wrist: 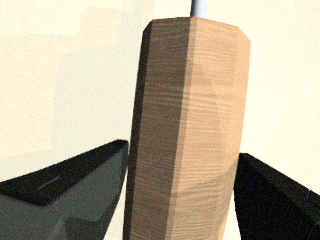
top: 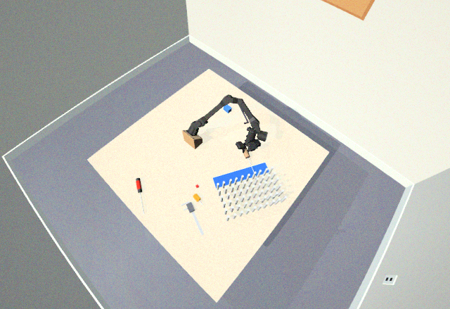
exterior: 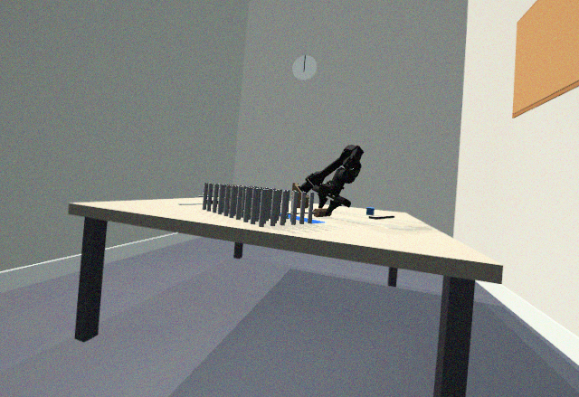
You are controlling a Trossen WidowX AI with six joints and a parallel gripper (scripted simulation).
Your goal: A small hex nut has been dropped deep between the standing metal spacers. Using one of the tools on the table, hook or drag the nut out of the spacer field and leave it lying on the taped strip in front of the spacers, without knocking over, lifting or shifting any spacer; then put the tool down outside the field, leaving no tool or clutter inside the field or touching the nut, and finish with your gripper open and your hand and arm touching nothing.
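Note:
My gripper (top: 245,150) (wrist: 182,159) is shut on the wooden handle of a tool (top: 247,154) (wrist: 205,100). The tool's thin metal shaft (top: 250,163) (wrist: 199,7) runs from the handle across the blue taped strip (top: 232,175) (exterior: 317,221) to the front row of spacers, near the strip's right part in the top view. Its tip is too small to make out. The grey metal spacers (top: 236,198) (exterior: 264,205) stand upright in rows behind the strip. The hex nut cannot be made out in any view.
A red and black screwdriver (top: 138,185) lies at the left of the table. A caliper (top: 190,207), an orange object (top: 196,197) and a small red cube (top: 197,186) lie beside the spacers. A blue block (top: 227,108) (exterior: 369,211) and a dark rod (exterior: 382,217) lie by the arm.

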